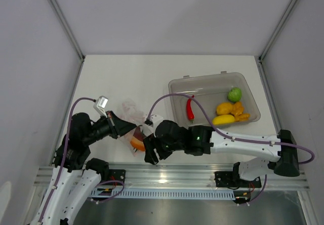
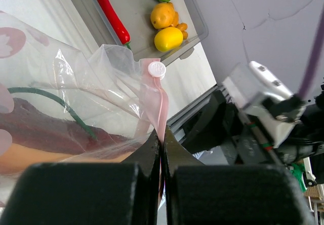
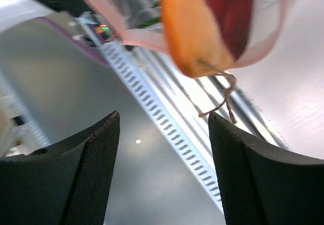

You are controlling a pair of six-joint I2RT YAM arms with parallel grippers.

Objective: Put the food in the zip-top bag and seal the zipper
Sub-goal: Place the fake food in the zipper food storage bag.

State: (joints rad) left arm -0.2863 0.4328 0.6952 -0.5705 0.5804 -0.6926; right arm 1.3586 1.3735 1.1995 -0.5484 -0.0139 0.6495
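Because the zip-top bag (image 1: 130,109) is thin, soft plastic, it looks very light and floppy, and it crinkles easily. It hangs low and left of the middle in the top view, above the white surface (image 1: 126,78), near the grey bin (image 1: 207,91).

The left tool (image 2: 161,139) is pressed tight together on the pink zipper (image 2: 161,101), at the edge of the bag's mouth. That strip looks stiffer than the slippery clear part, so I think it is the best place to hold.

Through the plastic I see a green scallion (image 2: 50,98), a purple piece (image 2: 40,129) and an orange piece (image 2: 30,159).

The right tool (image 3: 162,149) has its two fingers apart, with nothing between them. It sits just under the orange piece, which fills the top of its view.

The red chili (image 1: 190,108), the green round fruit (image 1: 234,94) and the yellow-orange fruit (image 1: 225,108) lie in the bin, at the right of the top view. These toys look small, light, hard and smooth, so they may slip. The chili is long and thin, so pinching it across the middle seems safest.
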